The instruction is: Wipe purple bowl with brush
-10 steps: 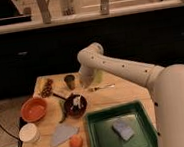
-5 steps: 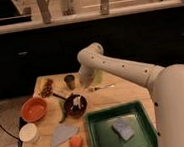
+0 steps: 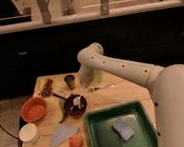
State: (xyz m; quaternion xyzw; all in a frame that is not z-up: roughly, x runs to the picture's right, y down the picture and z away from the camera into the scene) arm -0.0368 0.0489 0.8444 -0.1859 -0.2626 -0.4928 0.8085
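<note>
The small dark purple bowl (image 3: 75, 106) sits on the wooden table (image 3: 128, 96), left of centre. The brush lies in it: its whitish bristly head (image 3: 77, 102) rests inside the bowl, and its thin dark handle (image 3: 59, 96) sticks out to the upper left. My gripper (image 3: 86, 83) hangs at the end of the white arm, just above and to the right of the bowl and behind it, next to a small dark cup (image 3: 70, 81). It holds nothing that I can see and is apart from the brush.
A wider orange bowl (image 3: 33, 109) and a white round cup (image 3: 29, 132) stand at the left. A grey cloth (image 3: 62, 134) and an orange fruit (image 3: 76, 142) lie in front. A green tray (image 3: 101, 137) holds a sponge (image 3: 123, 129). A silver utensil (image 3: 102, 87) lies right of the gripper.
</note>
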